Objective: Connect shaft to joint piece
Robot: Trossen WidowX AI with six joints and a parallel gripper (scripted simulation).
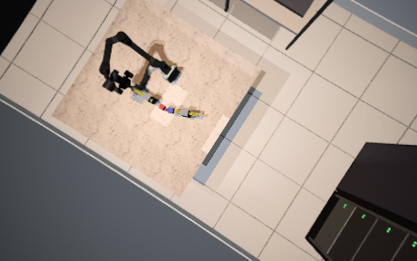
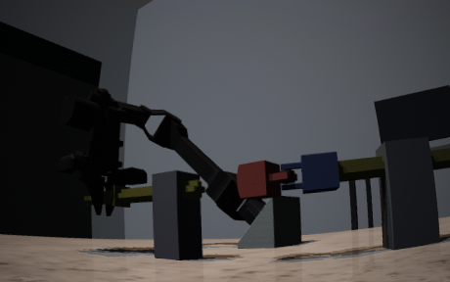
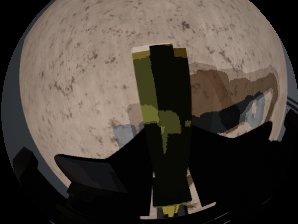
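The gripper [image 2: 102, 208] is pinching the second shaft [image 2: 134, 193] behind its grey block [image 2: 177, 215] and, judging by the task, should be pushing straight along it toward the red joint piece [image 2: 254, 179].

A pincer finger [image 3: 168, 129] hides part of the yellow shaft near its outer end.

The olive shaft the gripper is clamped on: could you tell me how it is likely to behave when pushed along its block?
The olive shaft looks like a straight rigid bar, so it probably will not flex. It passes through the dark block, so it should slide rather than roll or tip. The gripper grips it near its far end, so sideways force might bind it.
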